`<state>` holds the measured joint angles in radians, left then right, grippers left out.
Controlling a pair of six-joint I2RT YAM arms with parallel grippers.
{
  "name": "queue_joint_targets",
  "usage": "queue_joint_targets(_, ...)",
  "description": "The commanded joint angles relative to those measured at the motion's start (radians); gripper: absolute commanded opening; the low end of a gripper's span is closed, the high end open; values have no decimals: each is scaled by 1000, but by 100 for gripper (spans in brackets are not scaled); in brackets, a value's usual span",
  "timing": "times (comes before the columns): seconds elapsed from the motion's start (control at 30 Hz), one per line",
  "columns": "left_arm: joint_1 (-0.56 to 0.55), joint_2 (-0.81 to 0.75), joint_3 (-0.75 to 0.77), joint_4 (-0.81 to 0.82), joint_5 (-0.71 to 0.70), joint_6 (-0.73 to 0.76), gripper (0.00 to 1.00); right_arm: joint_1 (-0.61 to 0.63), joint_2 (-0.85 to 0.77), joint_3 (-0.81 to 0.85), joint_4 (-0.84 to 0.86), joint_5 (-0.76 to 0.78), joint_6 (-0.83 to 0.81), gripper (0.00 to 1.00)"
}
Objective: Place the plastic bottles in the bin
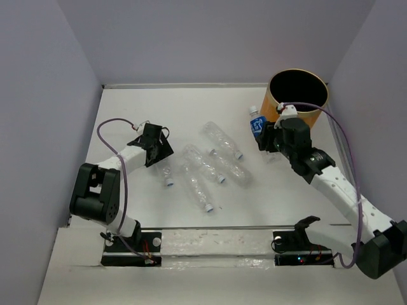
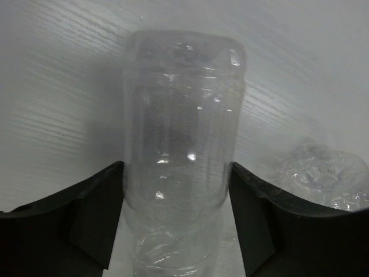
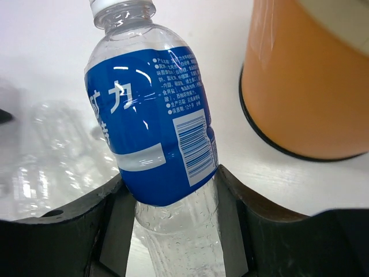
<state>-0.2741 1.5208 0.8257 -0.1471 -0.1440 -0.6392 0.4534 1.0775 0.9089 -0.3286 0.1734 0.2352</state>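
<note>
Since it is bound for the bin (image 1: 275, 101) at two o'clock, the blue-labelled bottle (image 3: 155, 121) is clamped in the right gripper (image 3: 173, 184), just beside its eight o'clock side. At nine o'clock, the left gripper (image 2: 176, 173) is closing around a clear bottle (image 2: 181, 127); other bottles (image 1: 200, 190) are scattered at centre.

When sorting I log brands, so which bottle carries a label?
The blue-labelled bottle gripped in the right hand, beside the orange bin; the other bottles, lying on the table, are bare clear plastic.
</note>
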Motion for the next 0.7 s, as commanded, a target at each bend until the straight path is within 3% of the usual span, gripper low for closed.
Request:
queue_joint_targets(0.0, -5, -2, -14, 63, -28, -24, 71, 11, -96, 120, 45, -66, 16, 25)
queue_joint_targets(0.1, -4, -13, -37, 84, -28, -30, 59, 11, -65, 250, 74, 72, -32, 25)
queue_joint_targets(0.17, -5, -36, -46, 89, -22, -28, 48, -13, -31, 318, 106, 249, -86, 24)
queue_joint_targets(0.2, -8, -48, -49, 90, -16, -25, 47, -45, 1, 379, 127, 261, -127, 24)
queue_joint_targets(0.23, -16, -75, -54, 93, -14, -10, 40, -130, 16, 402, 187, 205, -135, 24)
queue_joint_targets(0.33, -25, -122, -57, 89, -2, 10, 40, -229, 111, 490, 276, 121, -122, 22)
queue_joint_targets(0.57, -34, -342, -23, 38, 14, 27, 40, -304, 314, 556, 464, 163, -159, 24)
queue_joint_targets(0.6, -36, -361, -13, 37, 30, 29, 40, -314, 323, 555, 464, 167, -139, 25)
queue_joint_targets(0.67, -62, -405, 35, 34, 35, 35, 40, -329, 326, 521, 465, 167, -107, 41)
